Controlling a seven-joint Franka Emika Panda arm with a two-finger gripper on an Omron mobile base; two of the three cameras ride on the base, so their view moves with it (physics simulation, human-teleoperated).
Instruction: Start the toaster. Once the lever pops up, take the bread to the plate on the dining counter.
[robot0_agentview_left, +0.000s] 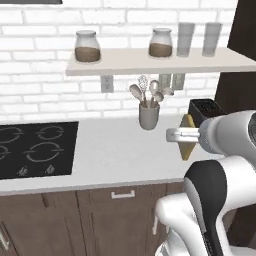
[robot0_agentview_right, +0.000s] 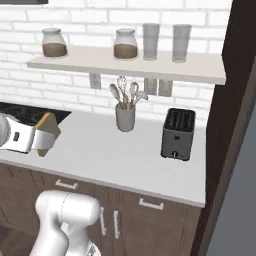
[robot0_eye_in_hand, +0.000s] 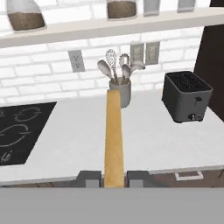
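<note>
My gripper (robot0_eye_in_hand: 114, 179) is shut on the bread (robot0_eye_in_hand: 114, 136), a tan slice with a golden crust, seen edge-on between the two fingertips (robot0_eye_in_hand: 89, 179). The slice (robot0_agentview_left: 188, 136) hangs in the air in front of the worktop against the brick wall, held by the gripper (robot0_agentview_left: 184, 135). From the right base view the bread (robot0_agentview_right: 47, 134) sits at the far left in the gripper (robot0_agentview_right: 40, 138). The dark toaster (robot0_agentview_right: 178, 133) stands on the worktop well to the right of the slice, its two top slots bare (robot0_eye_in_hand: 186, 96). The plate and the dining counter are out of view.
A grey crock of utensils (robot0_agentview_right: 125, 116) stands left of the toaster (robot0_agentview_left: 205, 111). A black hob (robot0_agentview_left: 35, 149) lies at the left of the worktop. Above, a shelf (robot0_agentview_right: 125, 65) carries jars and glasses. A dark tall cabinet (robot0_agentview_right: 227, 125) bounds the right side.
</note>
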